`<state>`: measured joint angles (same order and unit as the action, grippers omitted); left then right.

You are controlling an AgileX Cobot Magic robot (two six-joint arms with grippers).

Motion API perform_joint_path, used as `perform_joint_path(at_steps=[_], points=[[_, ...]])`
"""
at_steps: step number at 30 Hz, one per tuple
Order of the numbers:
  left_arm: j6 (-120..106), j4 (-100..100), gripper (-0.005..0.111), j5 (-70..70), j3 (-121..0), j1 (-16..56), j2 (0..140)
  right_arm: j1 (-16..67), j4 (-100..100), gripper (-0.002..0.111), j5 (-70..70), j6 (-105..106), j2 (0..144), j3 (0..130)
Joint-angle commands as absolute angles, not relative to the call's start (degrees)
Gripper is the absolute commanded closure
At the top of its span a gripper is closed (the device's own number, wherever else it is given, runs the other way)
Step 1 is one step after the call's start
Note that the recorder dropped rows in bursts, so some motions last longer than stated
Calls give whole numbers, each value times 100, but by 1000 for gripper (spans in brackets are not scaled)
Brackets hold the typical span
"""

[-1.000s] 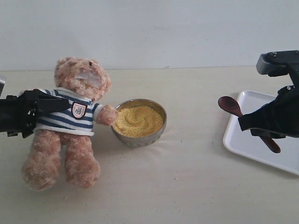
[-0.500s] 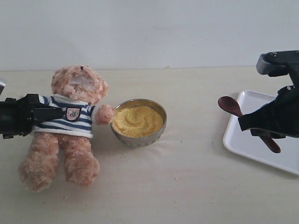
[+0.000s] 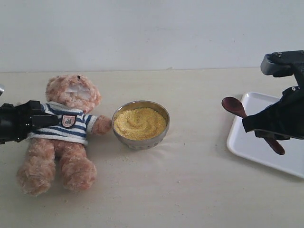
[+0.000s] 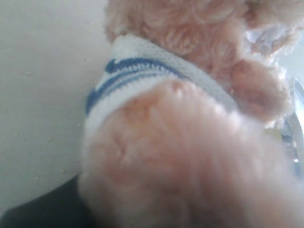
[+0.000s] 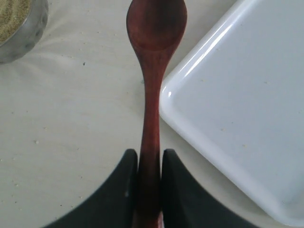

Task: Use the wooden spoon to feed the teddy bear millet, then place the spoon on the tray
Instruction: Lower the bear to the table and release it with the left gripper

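The teddy bear lies on its back at the left of the table, one paw near the metal bowl of millet. My left gripper is shut on the bear's striped shirt at its side. In the left wrist view the teddy bear's fur hides the jaws. My right gripper is shut on the handle of the wooden spoon, held above the table beside the tray. The wooden spoon, clamped by that gripper, has an empty bowl and runs along the tray's corner.
The metal bowl's rim shows at the edge of the right wrist view. Loose grains are scattered on the beige table around the bowl and the bear. A pale wall closes the back.
The bear has been lowered from a raised, leaning pose down and to the left onto its back, with the left gripper drawing left. The right gripper and spoon have not moved.
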<state>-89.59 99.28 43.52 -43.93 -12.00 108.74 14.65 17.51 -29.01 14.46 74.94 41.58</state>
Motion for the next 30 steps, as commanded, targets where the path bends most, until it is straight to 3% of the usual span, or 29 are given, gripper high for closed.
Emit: perform_joint_path(at_steps=[1,7,11,21,30], points=[[-9022,9995,79,4346,-4401,-1212,10851,1429,1776,109,-2834,1500,7457,4131],[-9022,9995,30,4346,-4401,-1212,10851,1429,1776,109,-2834,1500,7457,4131],[-9022,9995,16,4315,-4401,-1212,10851,1429,1776,109,-2834,1500,7457,4131],[-9022,9904,14,4348,-4401,-1301,10596,1429,1899,109,-2824,1516,7457,4131],[-7985,8445,14,4386,-4401,-1729,9745,1429,1934,109,-2798,1515,7457,4131]])
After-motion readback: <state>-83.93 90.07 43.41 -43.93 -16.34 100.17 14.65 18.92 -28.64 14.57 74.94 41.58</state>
